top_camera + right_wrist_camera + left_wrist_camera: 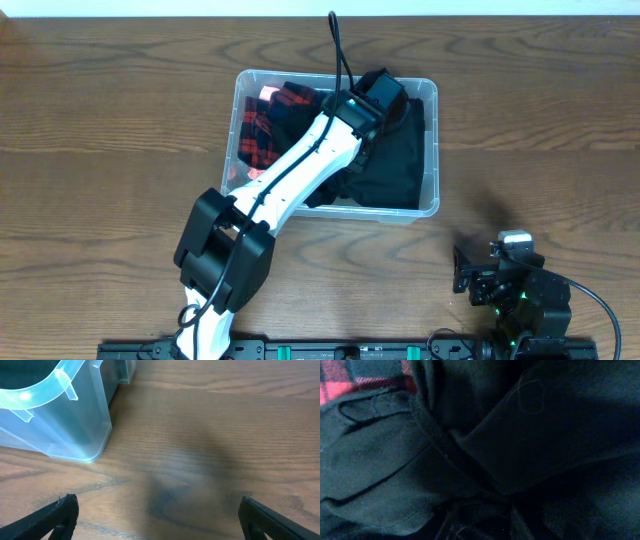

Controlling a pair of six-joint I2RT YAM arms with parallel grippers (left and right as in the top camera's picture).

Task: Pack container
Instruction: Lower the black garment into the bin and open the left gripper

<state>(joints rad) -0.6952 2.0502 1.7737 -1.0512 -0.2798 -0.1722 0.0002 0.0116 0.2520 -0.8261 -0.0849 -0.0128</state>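
1. No writing, brand, number or sign can be read in any of the three views.
2. The container shows only clear plastic on the walls that are in view, with nothing legible.
3. The black cloth and the red checked cloth inside it show no readable print or tag.

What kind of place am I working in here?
Likely a robot test bench rather than a home: a wooden table, one clear container of clothes, and a mounting rail along the near edge.
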